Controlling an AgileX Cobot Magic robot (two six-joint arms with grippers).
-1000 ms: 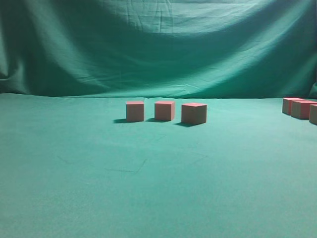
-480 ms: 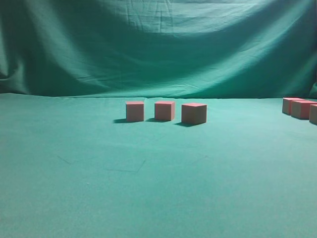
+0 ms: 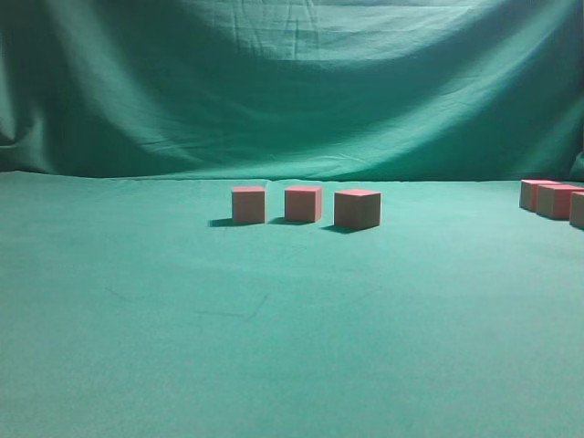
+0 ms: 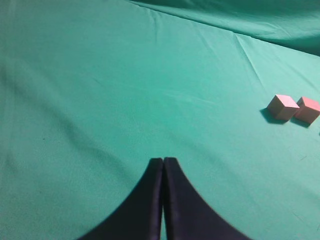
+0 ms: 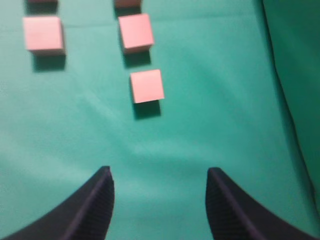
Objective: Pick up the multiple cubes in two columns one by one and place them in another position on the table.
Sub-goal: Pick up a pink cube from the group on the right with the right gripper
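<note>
Three cubes [image 3: 304, 205] stand in a loose row mid-surface in the exterior view, apart from one another, and more sit at that view's right edge [image 3: 555, 201]; neither arm shows there. The right pincer [image 5: 159, 192] hangs with its jaws apart and nothing between them. Ahead of it, the nearest cube [image 5: 147, 86] lies slightly left of the gap's centre, another cube [image 5: 135, 32] beyond it, and a third [image 5: 43, 34] further left, with two more cut off at the top edge. This looks like the approach to a pick from the columns: the next move calls for going forward and a little left, then lowering so the fingers straddle the nearest cube's flat sides. The left pincer [image 4: 163, 165] has its jaws pressed together, empty, with two cubes [image 4: 293, 108] well ahead and to its right. The cubes are matte, sharp-edged blocks with pinkish-red tops and tan sides; the surface [image 3: 182, 347] is smooth green cloth, faintly creased.
</note>
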